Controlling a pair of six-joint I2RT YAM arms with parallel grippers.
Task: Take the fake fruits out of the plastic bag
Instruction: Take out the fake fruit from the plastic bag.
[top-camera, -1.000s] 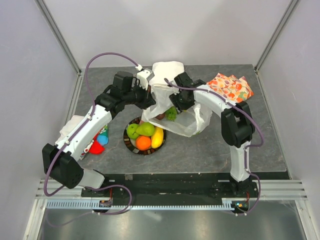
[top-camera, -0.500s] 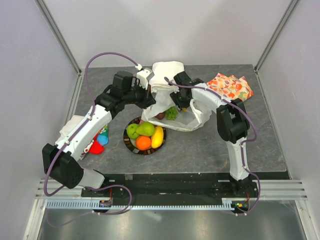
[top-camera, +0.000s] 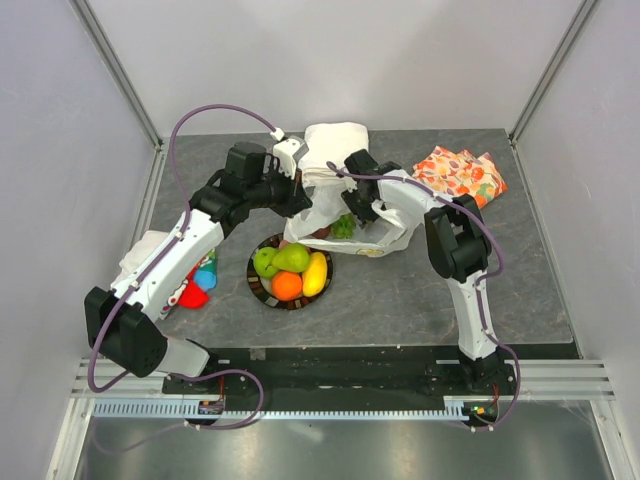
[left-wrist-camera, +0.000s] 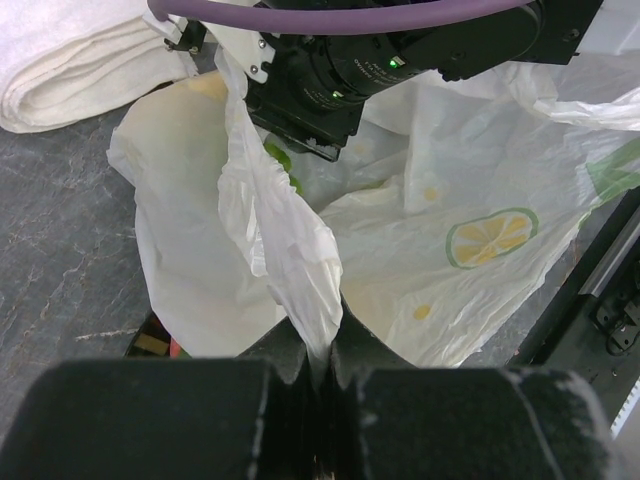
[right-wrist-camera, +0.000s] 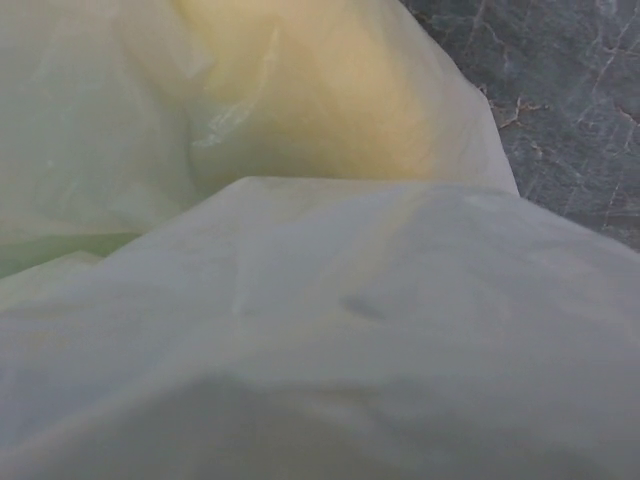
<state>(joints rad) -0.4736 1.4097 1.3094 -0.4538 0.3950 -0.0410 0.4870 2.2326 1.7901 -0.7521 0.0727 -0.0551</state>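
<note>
**Left claw (left-wrist-camera: 318, 365) pinches the bag; right claw buried inside**

Its fingers are clamped on a twisted fold of the plastic bag (left-wrist-camera: 470, 250), holding the mouth up. Near it, the plate (top-camera: 266, 298) holds a pear (top-camera: 292, 258) and an orange (top-camera: 287, 286). Green grapes (top-camera: 343, 228) lie inside the bag by the right claw (top-camera: 352, 212). Film hides that claw's jaws, so I cannot tell their state. Keep the mouth taut and high so the jaws close on fruit, not plastic.

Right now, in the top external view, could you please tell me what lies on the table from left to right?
The red and blue items → plate holding fake fruits → plastic bag → orange patterned fabric.
</note>
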